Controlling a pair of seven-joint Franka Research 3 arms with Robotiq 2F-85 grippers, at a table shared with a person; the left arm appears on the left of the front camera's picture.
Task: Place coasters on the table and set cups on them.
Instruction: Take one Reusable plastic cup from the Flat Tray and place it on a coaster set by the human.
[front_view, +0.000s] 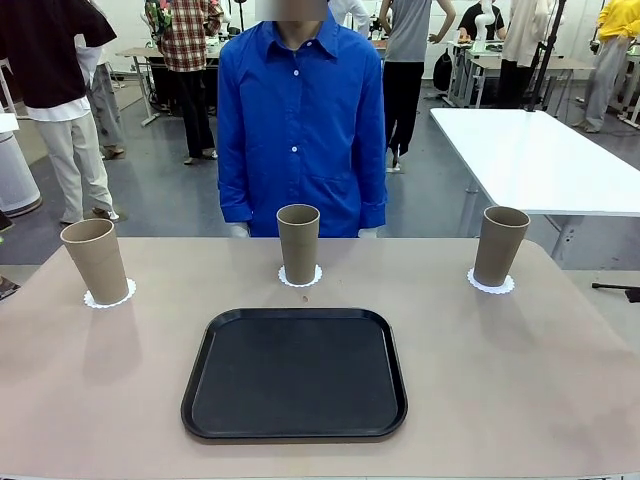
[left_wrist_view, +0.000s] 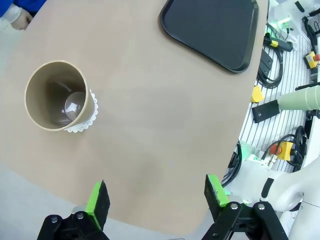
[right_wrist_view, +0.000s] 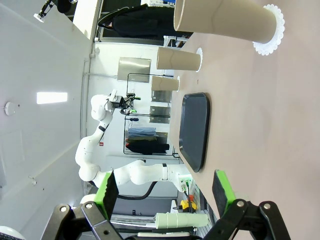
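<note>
Three cups (front_view: 298, 243) upright, rims up, each on coasters (front_view: 300, 277)

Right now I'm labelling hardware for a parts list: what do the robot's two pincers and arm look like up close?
The left pincer has black linked fingers with silver bolts at the joints and bright green pads at the tips. The right pincer is built the same: black links, green pads. Farther off in the right wrist view, the left arm is glossy white with rounded segments.
</note>
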